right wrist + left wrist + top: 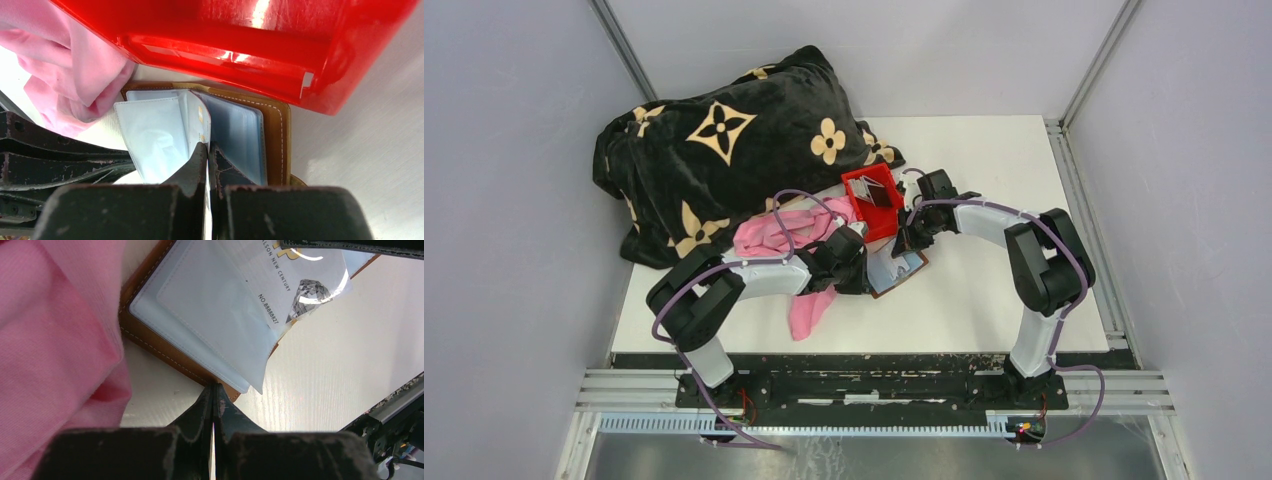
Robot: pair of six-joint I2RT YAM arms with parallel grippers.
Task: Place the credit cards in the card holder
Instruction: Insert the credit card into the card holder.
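Claws of both arms meet at the open card holder (pixel 902 274), which lies on the worktop (pixel 984 300) just beside a pink cloth (pixel 776 236) and just in front of a red bin (pixel 871 198).

Left claw (pixel 214 390): fingers together, tips touching the holder's near brown edge, apparently pinning it.

Right claw (pixel 207 150): clamped on a pale credit card (pixel 280 287), held over the clear pockets.

Step in hand, as judged: sliding this card into a pocket. Done well, the card's leading edge meets the pocket mouth squarely and is pushed along the sleeve while the left claw steadies the leather.

The left wrist view alone shows the card's printed face. The right wrist view shows the card nearly edge-on but reveals the fanned pocket leaves. Only the top view shows the dark cards (pixel 879 193) lying in the bin and the black blanket (pixel 724 150) beyond.
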